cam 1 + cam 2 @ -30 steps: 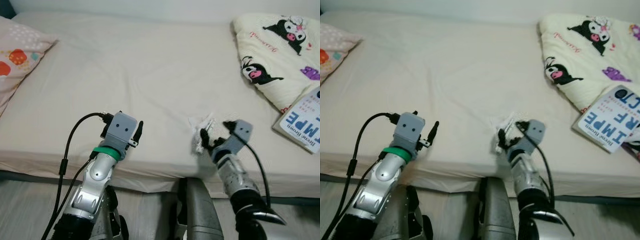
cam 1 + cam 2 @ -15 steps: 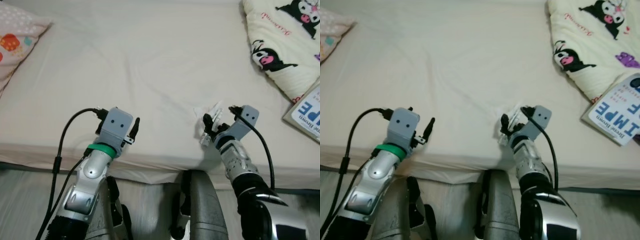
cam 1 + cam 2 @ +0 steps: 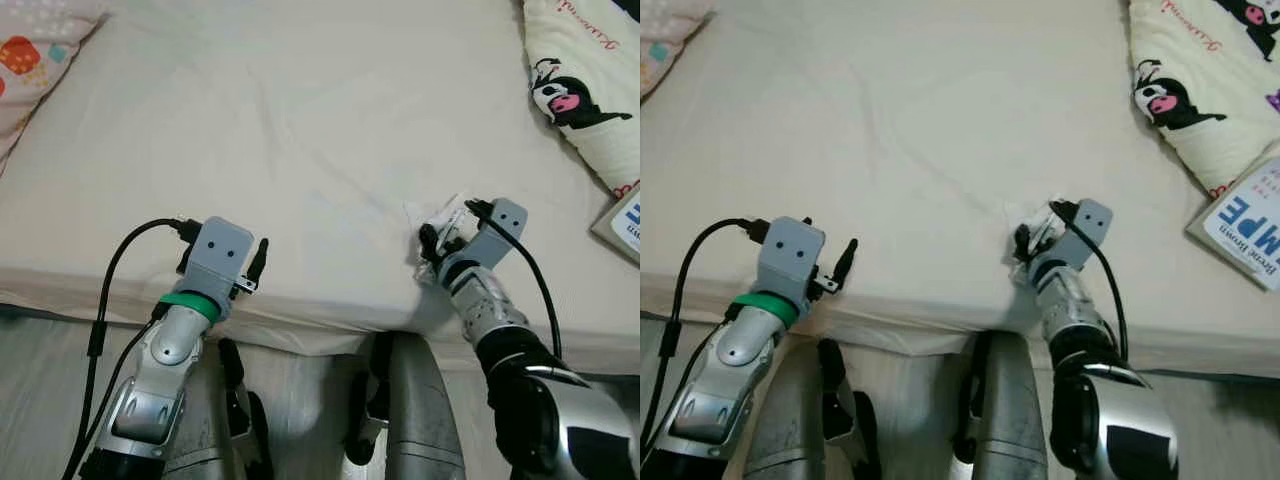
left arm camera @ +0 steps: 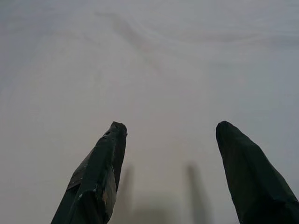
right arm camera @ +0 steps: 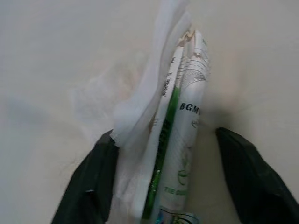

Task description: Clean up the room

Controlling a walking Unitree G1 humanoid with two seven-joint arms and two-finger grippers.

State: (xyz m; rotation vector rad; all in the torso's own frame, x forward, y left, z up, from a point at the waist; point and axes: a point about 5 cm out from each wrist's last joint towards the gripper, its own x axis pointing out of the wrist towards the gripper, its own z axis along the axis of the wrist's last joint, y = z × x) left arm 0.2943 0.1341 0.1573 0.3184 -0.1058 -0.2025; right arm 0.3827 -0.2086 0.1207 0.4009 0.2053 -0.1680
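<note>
Right claw [image 5: 163, 186]: fingers apart, one on each side of the wrapper bundle; the white tissue touches one finger, while a gap shows between the packet and the other finger.
Wrapper bundle [image 5: 173, 140]: crumpled white tissue and a flattened white-and-green printed packet, lying on the bed between the right claw's fingers, near the mattress edge.
Left claw [image 4: 168, 177]: fingers spread wide, hovering just over bare sheet, well apart from the bundle on the right claw's left side.
Bed [image 3: 300, 120]: cream sheet, lightly creased, stretching ahead of both claws.
Cartoon-print blanket [image 3: 1200, 70]: ahead and right of the right claw.
Book [image 3: 1245, 220]: right of the right claw, beside the blanket.
Pillow [image 3: 30, 70]: far ahead-left of the left claw.
</note>
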